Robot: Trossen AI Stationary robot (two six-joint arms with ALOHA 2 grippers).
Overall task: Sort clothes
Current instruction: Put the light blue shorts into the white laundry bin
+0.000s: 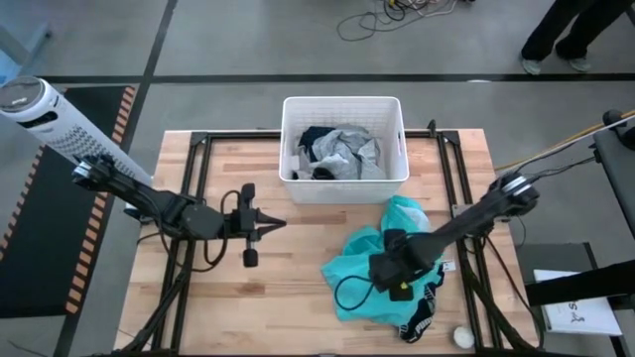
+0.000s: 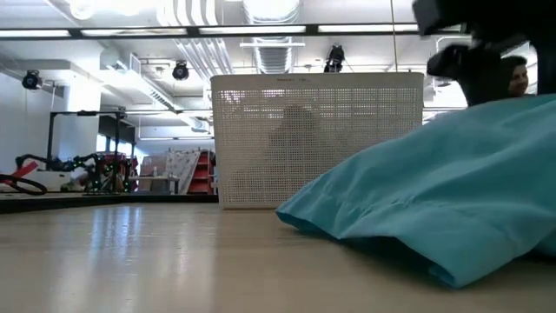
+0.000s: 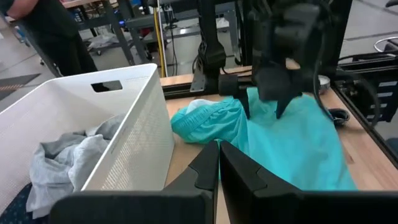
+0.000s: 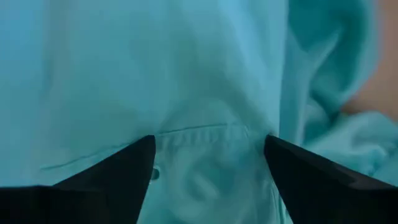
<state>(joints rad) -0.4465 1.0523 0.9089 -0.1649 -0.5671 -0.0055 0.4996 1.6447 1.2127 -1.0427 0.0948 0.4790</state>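
Note:
A bright teal garment [image 1: 349, 260] lies crumpled on the table's near right, its black-and-white band [image 1: 421, 319] at the near end; it also shows in the low view [image 2: 434, 209]. My right gripper [image 1: 389, 273] stands over its middle, fingers pointing down and wide open [image 4: 208, 140], tips at the cloth surface. My left gripper [image 1: 281, 225] is shut and empty at the table's middle left, above the wood [image 3: 219, 152]. A grey shirt [image 1: 352, 154] and a navy garment [image 1: 316, 136] lie inside the white basket [image 1: 342, 101]. My right gripper comes at the teal garment's middle [image 4: 199, 134] from above with both fingers spread apart over a stitched seam. I cannot tell whether the fingertips [image 3: 278, 112] touch the cloth. The garment lies slack on the table.
The white ribbed basket [image 2: 317, 139] stands at the table's far middle. A small white ball [image 1: 462, 337] lies near the front right corner. Bare wood lies between my left gripper and the teal garment. A person stands beyond the table [image 3: 43, 31].

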